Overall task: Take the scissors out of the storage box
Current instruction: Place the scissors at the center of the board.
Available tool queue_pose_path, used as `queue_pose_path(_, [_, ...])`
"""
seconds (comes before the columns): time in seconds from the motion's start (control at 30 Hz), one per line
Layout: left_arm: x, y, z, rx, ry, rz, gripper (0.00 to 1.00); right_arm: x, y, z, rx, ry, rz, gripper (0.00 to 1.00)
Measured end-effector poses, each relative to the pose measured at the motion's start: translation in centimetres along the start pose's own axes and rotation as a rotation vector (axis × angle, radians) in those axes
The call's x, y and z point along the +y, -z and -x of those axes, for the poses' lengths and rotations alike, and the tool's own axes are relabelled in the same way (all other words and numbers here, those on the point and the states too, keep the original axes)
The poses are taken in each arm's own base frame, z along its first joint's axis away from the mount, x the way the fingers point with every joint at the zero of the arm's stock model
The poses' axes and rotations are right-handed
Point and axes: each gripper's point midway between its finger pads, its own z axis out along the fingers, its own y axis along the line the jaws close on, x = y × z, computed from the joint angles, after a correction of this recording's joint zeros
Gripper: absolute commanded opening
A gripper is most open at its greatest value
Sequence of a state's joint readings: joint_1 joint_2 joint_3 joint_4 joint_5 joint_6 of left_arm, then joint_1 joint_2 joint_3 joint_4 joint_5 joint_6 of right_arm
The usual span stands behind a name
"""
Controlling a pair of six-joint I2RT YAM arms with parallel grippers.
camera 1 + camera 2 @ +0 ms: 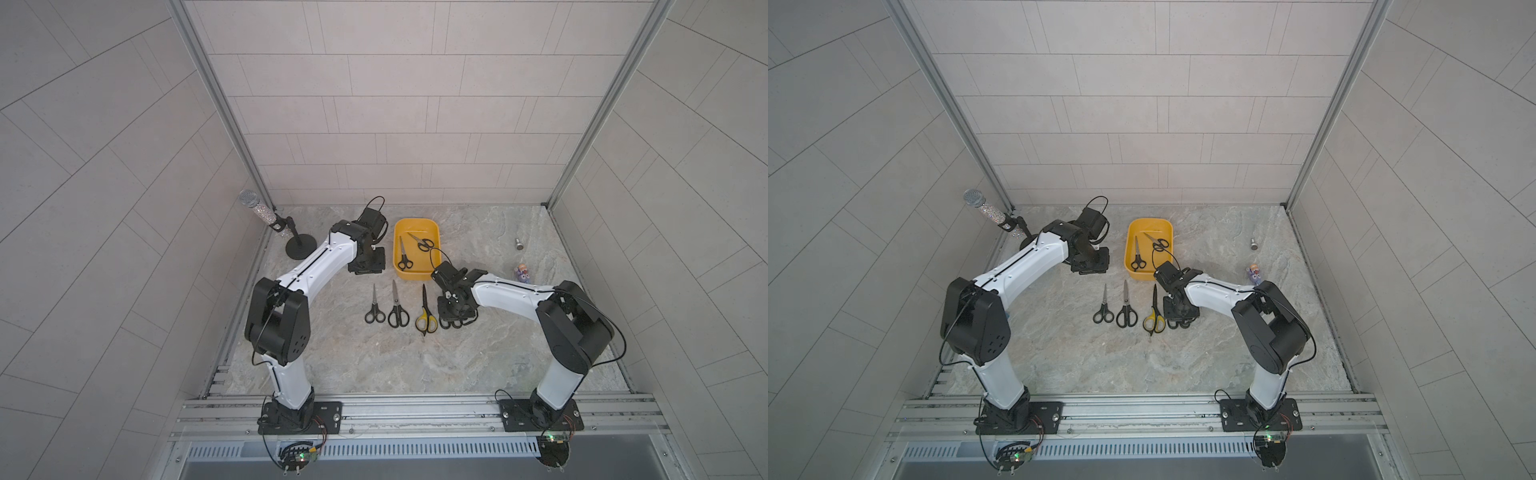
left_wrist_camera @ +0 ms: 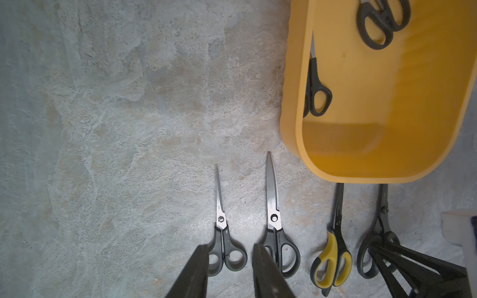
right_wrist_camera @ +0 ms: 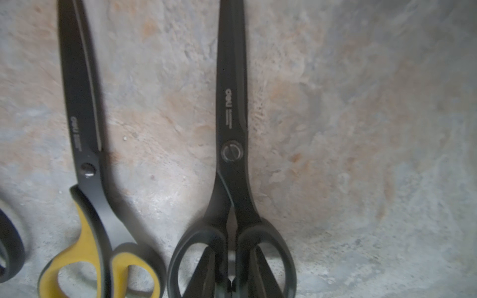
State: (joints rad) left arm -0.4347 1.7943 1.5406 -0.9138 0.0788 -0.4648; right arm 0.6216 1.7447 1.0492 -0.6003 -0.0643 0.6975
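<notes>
The right gripper (image 3: 232,283) pinches the all-black scissors (image 3: 232,123) by the handles, apparently to align them with the row of three pairs (image 1: 398,309) before the storage box (image 1: 416,274), which holds two more pairs (image 1: 404,262); the left gripper (image 2: 232,273) hangs beside it, parted and empty.

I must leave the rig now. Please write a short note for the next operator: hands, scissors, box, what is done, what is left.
Left hand: open, empty, beside the box.
Right hand: shut on the black pair's handles; it lies on the table.
Done: four pairs out in a row: small pair, bigger pair, yellow pair, black pair.
Left: straight pair and slanted pair, both in the box.
</notes>
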Motion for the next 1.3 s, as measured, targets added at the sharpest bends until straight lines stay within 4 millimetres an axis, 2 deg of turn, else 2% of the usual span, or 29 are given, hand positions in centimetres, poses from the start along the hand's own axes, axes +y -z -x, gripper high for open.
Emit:
queue_pose_path(0.07, [0.0, 0.0, 0.0, -0.001, -0.002, 0.002, 0.35, 0.0, -0.1, 0.0, 0.000, -0.002, 0.000, 0.02])
queue_pose_path(0.3, [0.1, 0.0, 0.1, -0.004, -0.003, 0.004, 0.35, 0.0, -0.1, 0.0, -0.002, -0.003, 0.000, 0.29])
queue_pose_path(0.53, [-0.4, 0.5, 0.8, -0.022, -0.005, -0.004, 0.35, -0.3, 0.6, 0.3, -0.010, 0.014, -0.020, 0.44])
queue_pose_path(0.67, [-1.9, 1.2, 2.2, -0.057, -0.024, -0.021, 0.35, 0.5, 3.2, 2.3, -0.080, 0.027, 0.002, 0.46])
queue_pose_path(0.87, [-6.4, 1.5, 4.1, -0.101, -0.069, -0.064, 0.35, 1.5, 8.5, 5.4, -0.234, 0.021, 0.062, 0.48])
queue_pose_path(0.97, [-9.0, 0.3, 4.6, -0.114, -0.074, -0.076, 0.35, 0.9, 10.2, 6.3, -0.275, 0.007, 0.069, 0.48])
queue_pose_path(1.13, [-12.0, -3.4, 4.8, -0.098, -0.059, -0.068, 0.35, -1.1, 11.0, 7.1, -0.291, -0.031, 0.046, 0.48])
queue_pose_path(1.3, [-12.5, -7.1, 5.2, -0.079, -0.038, -0.017, 0.35, -2.2, 11.5, 7.4, -0.298, -0.052, 0.038, 0.49])
